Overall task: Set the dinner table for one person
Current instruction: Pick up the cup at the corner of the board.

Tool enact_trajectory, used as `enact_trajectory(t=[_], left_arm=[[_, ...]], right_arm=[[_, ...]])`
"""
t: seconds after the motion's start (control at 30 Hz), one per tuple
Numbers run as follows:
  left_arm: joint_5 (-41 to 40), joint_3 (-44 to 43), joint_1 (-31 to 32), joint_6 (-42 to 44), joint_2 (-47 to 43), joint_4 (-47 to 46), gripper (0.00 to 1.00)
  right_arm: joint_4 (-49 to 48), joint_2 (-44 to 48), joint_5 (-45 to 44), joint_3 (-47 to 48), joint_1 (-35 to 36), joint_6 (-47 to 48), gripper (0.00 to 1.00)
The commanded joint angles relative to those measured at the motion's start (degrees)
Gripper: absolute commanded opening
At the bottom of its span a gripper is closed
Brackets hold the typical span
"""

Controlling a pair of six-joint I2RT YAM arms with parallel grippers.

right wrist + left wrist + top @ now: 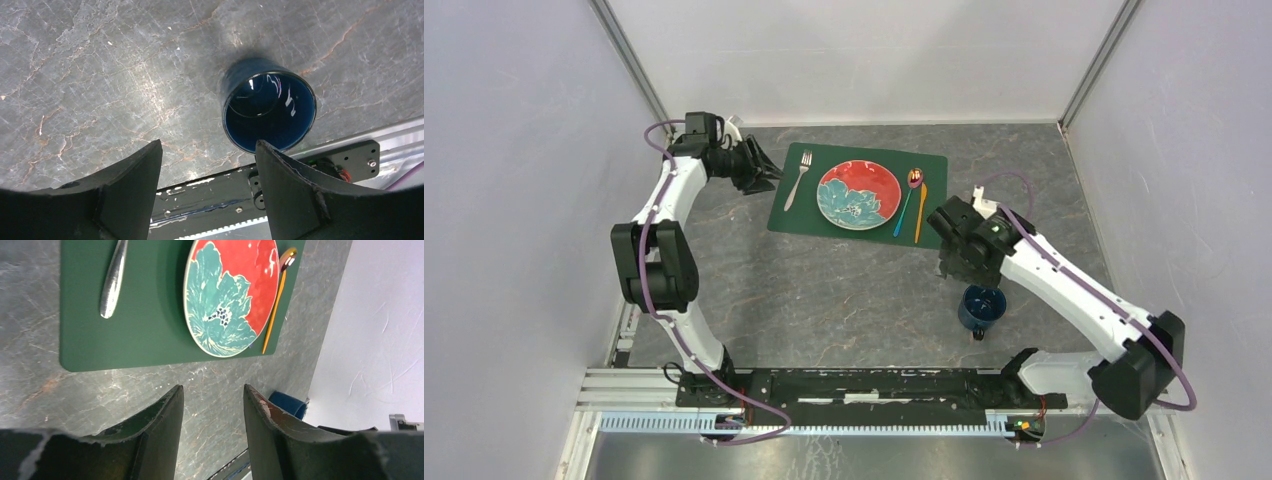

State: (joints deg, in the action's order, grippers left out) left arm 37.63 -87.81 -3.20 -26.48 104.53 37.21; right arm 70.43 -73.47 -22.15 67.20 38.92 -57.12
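Top view, layout: the counter carries a green placemat towards 12 o'clock. On the mat are a fork, a red and teal plate, a teal-handled spoon and an orange-handled utensil.
Top view, missing piece: a dark blue mug stands on the bare counter at 4 o'clock from the plate, well apart from the mat.
Top view, arms: the left tool waits at 9 o'clock of the mat. The right tool hangs just at 11 o'clock of the mug.
Left wrist view, tool: the left tool is half wide and has nothing in it. It is above bare counter, with the mat at 12 o'clock.
Right wrist view, tool: the right tool is wide and empty. The mug is upright at 1 o'clock from the gap and no finger touches it.
Step in hand: probably the reach for the mug, the last item off the mat.
Next move calls for: shifting the right tool towards 1 o'clock until the rim or body is between the fingers, then closing firmly. The mug then goes near 2 o'clock of the plate, without knocking the spoon.
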Motion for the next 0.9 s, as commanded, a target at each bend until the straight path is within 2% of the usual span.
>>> enact_trajectory(t=[0.0,0.37,0.87], left_arm=[[0.6,-2.5,0.9,4.2,0.3,0.6,0.54],[0.4,-2.3,0.9,5.6,-0.6,1.7,0.54],[-0.4,-1.6,0.9,6.3,-1.3,1.7,0.55]], right_arm=[[1.6,3.4,-1.5,-1.9,0.2,-6.4,0.75],[1.2,5.8,-4.7,-8.3,0.3,-13.5,0.74],[-8.8,-0.5,-4.4,-10.2,0.3,-10.9,0.7]])
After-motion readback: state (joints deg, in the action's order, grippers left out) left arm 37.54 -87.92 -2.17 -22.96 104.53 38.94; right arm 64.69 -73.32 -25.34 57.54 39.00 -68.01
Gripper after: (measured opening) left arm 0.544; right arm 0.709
